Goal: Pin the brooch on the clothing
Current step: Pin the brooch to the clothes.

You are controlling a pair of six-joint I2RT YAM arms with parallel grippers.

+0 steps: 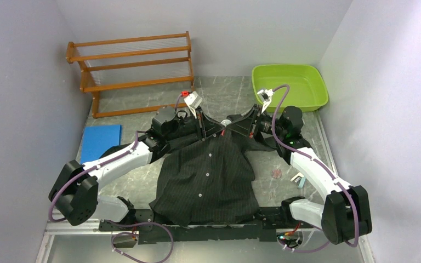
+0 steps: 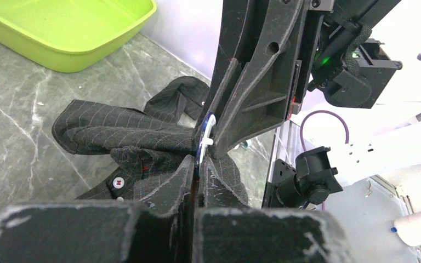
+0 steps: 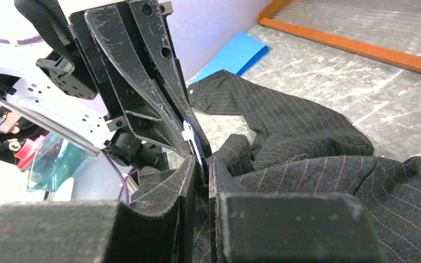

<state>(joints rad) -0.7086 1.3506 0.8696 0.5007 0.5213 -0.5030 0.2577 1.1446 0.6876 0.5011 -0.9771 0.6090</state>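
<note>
The clothing, a black pinstriped shirt with white buttons, lies flat on the table with its collar at the far end. Both grippers meet over the collar. The brooch, a thin blue and white piece seen edge-on, stands between the two pairs of fingertips. My left gripper is shut on its near edge. My right gripper is shut on the brooch from the opposite side. From above, the brooch shows as a small pale disc between the left gripper and right gripper.
A lime-green tub sits at the back right and a wooden rack at the back left. A blue pad lies left of the shirt. Small loose items lie right of the shirt near the right arm.
</note>
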